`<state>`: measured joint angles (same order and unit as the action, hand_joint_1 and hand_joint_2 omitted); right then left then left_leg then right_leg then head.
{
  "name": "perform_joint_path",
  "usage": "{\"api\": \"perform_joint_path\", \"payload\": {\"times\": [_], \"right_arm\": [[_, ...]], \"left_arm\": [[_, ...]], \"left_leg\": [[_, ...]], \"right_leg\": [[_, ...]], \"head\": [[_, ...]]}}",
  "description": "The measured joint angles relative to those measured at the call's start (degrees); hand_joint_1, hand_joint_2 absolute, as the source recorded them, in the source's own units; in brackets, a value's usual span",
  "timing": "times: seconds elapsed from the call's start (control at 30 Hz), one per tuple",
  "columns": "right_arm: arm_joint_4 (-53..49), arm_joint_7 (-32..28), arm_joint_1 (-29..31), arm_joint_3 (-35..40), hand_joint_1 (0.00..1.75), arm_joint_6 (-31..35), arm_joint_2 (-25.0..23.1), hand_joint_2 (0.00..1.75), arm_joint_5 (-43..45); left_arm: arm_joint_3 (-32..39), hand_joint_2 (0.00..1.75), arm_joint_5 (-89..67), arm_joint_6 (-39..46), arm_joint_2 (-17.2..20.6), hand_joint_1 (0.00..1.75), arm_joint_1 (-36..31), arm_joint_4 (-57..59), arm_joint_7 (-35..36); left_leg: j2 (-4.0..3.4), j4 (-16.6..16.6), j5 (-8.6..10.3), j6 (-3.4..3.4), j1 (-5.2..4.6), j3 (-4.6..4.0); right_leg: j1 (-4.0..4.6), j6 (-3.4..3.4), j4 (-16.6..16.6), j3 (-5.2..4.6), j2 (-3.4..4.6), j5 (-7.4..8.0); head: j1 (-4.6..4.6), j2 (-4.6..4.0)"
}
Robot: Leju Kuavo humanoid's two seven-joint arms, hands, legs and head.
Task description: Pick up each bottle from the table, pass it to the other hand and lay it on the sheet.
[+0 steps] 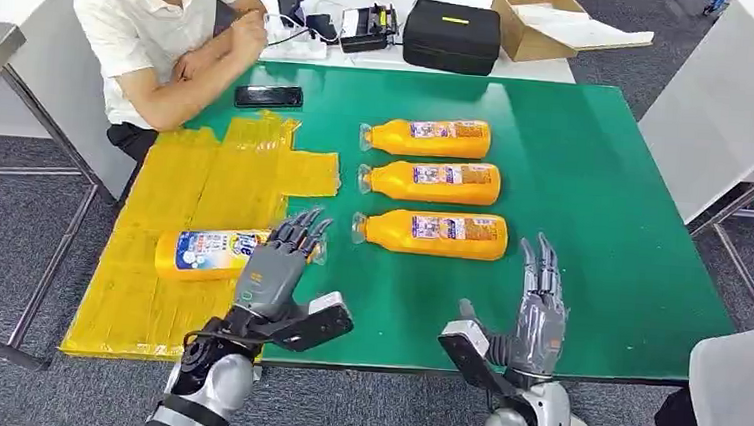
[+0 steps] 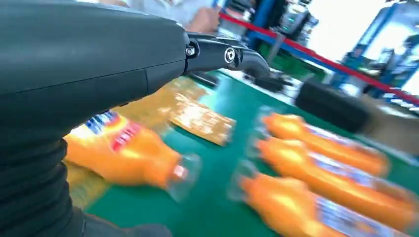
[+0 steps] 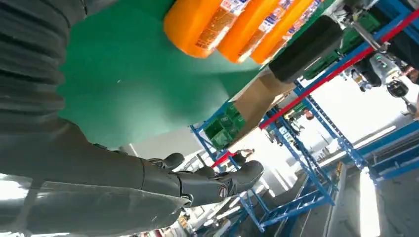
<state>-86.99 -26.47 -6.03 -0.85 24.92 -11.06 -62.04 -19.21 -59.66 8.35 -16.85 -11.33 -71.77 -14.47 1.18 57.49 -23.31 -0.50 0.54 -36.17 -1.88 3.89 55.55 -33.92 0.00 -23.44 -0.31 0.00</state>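
Green table (image 1: 595, 188) w/ yellow sheet (image 1: 205, 181) along its left side. One bottle (image 1: 205, 253) lies on the sheet; three bottles (image 1: 433, 185) wait in a row on the green, well apart from it.

Left hand (image 1: 279, 261) over the laid bottle's neck end, fingers spread, prob. released, contact unclear. Right hand (image 1: 537, 309) open, holding nothing.

Risk: pulling left hand away could nudge the bottle and roll it off the sheet.

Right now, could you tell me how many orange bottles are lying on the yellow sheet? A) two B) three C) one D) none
C: one bottle lies on the yellow sheet by the left hand, while the other three bottles lie in a row on the bare green table.
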Motion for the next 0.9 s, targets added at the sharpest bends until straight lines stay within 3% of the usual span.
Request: {"api": "perform_joint_path", "payload": {"times": [0.27,0.9], "right_arm": [[0.0,1.1,-0.1,-0.4,0.0,0.6,0.3,1.75,-2.6],[0.0,1.2,-0.1,-0.5,0.0,0.6,0.3,1.75,-2.6]], "left_arm": [[-3.7,1.75,3.4,-1.0,0.4,0.0,1.0,-3.4,-1.1],[-4.7,1.75,3.5,-1.2,0.5,0.0,1.1,-4.7,-1.1]], "left_leg": [[0.01,0.0,0.02,0.0,0.01,0.0],[0.01,0.0,0.01,0.0,0.01,-0.01]], "right_leg": [[0.0,0.0,0.0,0.01,-0.01,0.0],[0.0,0.0,0.0,0.0,-0.01,0.0]], "head": [[0.0,0.0],[0.0,0.0]]}}
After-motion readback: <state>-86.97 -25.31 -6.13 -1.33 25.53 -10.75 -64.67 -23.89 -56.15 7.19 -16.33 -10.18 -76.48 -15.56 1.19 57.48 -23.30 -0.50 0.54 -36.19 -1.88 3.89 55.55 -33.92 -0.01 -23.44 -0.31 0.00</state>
